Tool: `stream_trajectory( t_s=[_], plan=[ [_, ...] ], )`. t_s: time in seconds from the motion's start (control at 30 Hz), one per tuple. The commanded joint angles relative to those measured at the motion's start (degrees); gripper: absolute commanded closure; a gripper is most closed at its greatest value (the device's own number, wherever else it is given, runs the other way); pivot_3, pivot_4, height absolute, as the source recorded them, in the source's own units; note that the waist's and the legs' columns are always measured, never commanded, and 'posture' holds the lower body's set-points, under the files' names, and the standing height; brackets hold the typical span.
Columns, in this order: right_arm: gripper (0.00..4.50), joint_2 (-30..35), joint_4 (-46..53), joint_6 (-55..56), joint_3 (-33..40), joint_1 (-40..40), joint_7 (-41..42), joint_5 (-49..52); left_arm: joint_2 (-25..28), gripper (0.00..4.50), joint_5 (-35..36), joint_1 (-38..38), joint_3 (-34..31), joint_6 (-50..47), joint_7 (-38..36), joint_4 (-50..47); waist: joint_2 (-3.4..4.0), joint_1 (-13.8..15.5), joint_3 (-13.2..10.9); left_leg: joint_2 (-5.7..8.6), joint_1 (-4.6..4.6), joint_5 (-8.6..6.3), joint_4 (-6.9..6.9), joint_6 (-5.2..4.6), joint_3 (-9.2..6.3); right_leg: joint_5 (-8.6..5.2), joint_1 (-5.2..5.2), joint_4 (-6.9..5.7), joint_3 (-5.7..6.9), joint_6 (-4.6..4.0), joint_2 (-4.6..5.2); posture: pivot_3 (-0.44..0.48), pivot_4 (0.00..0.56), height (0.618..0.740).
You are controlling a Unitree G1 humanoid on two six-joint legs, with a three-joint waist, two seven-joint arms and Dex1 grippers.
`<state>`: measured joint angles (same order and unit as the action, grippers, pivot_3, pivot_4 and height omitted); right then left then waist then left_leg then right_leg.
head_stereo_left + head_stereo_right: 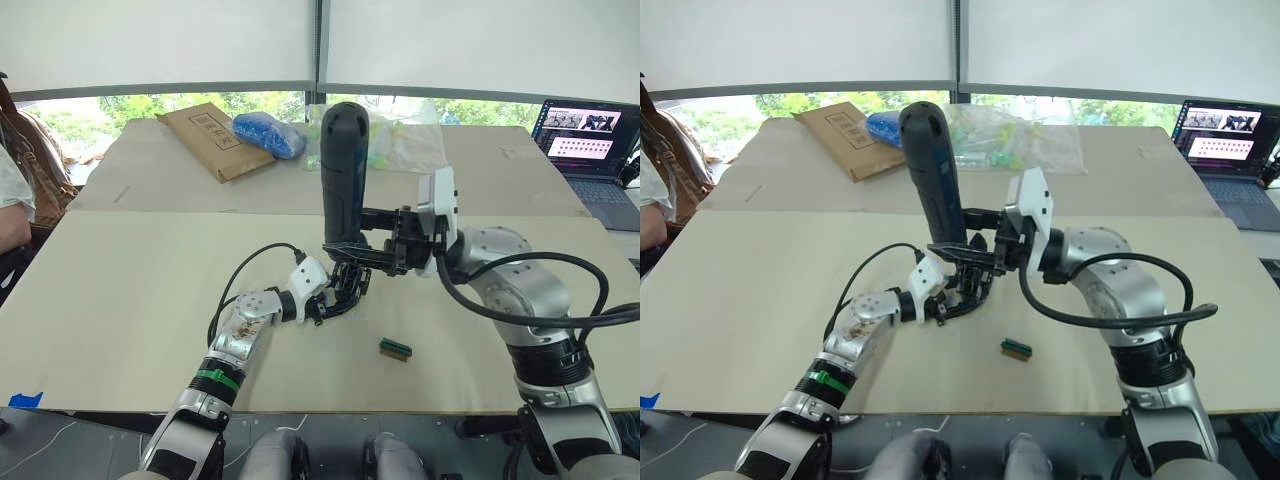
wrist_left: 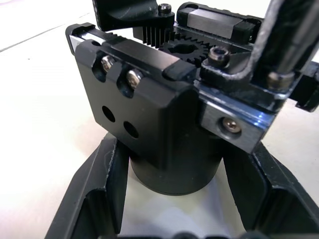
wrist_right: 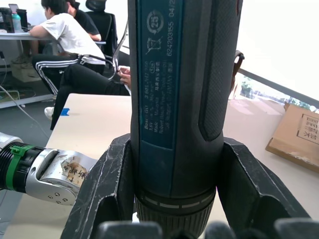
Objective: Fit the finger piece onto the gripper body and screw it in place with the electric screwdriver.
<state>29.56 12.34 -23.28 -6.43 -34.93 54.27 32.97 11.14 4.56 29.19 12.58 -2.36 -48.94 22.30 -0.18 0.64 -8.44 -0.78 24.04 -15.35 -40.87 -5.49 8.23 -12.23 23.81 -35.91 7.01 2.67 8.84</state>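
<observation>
My left hand (image 1: 335, 290) clamps small black rigid gripper body (image 2: 164, 124) by round base; right hand (image 1: 385, 245) grips long, top-heavy navy screwdriver (image 1: 343, 170) low, upright above.

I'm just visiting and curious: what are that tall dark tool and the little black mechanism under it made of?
The electric screwdriver looks like dark moulded plastic with a pebbled, probably rubbery grip panel and a smooth printed label. The gripper body looks like matte black metal, perhaps anodised, though hard plastic is possible: crisp machined edges, drilled holes, shiny steel screw heads and a toothed gear.
</observation>
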Motion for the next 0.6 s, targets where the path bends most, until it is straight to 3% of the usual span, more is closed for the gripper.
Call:
stream_trajectory(
  t_s=[0.03,0.13,0.3,0.5,0.57,0.6],
  plan=[
    [2.59,1.6,-2.4,-5.0,0.3,1.6,-1.5,-1.3,0.1,2.23,1.4,1.1,-1.4,1.3,0.1,-1.4,0.00,0.0,0.0,0.00,0.00,0.00,0.01,0.00,0.00,0.00,0.01,0.00,0.00,0.00,0.02,0.000,0.150,0.732],
    [2.59,1.3,0.2,-4.7,2.3,0.1,-1.0,1.1,0.0,2.23,1.5,1.2,-1.5,1.1,0.0,-1.2,0.00,0.0,0.0,0.01,0.08,0.00,0.02,0.00,0.01,0.01,0.11,0.00,0.00,-0.01,0.05,0.000,0.150,0.732],
    [2.59,-0.9,8.2,-10.7,12.7,-9.0,-4.6,19.7,0.2,2.23,1.7,1.5,-1.4,1.1,-0.7,-0.3,0.08,0.0,-0.2,0.02,0.68,0.03,-0.03,0.01,0.06,0.09,0.49,-0.09,0.02,-0.10,0.05,0.000,0.150,0.732],
    [2.59,5.9,11.4,-24.7,19.2,-7.7,-10.1,39.1,1.1,2.23,1.7,1.8,-1.6,-0.7,-0.8,-0.2,0.07,0.0,-0.2,0.00,0.72,0.04,-0.02,0.01,0.04,0.09,0.35,0.13,0.18,-0.09,-0.10,0.000,0.150,0.732],
    [2.59,11.3,11.2,-29.8,22.4,-3.8,-11.6,46.3,2.4,1.19,3.0,1.2,-1.9,-2.8,-2.5,-2.0,0.04,0.1,-0.2,0.01,0.73,0.00,-0.04,-0.06,0.05,0.10,0.33,0.18,0.16,-0.07,-0.04,0.000,0.150,0.732],
    [2.59,13.7,10.8,-31.7,23.8,-2.0,-12.5,49.2,3.1,0.87,3.7,0.8,-2.0,-3.9,-3.5,-3.4,0.03,0.1,-0.2,0.01,0.73,-0.02,-0.04,-0.09,0.05,0.11,0.35,0.18,0.15,-0.06,0.00,0.000,0.150,0.732]
  ],
)
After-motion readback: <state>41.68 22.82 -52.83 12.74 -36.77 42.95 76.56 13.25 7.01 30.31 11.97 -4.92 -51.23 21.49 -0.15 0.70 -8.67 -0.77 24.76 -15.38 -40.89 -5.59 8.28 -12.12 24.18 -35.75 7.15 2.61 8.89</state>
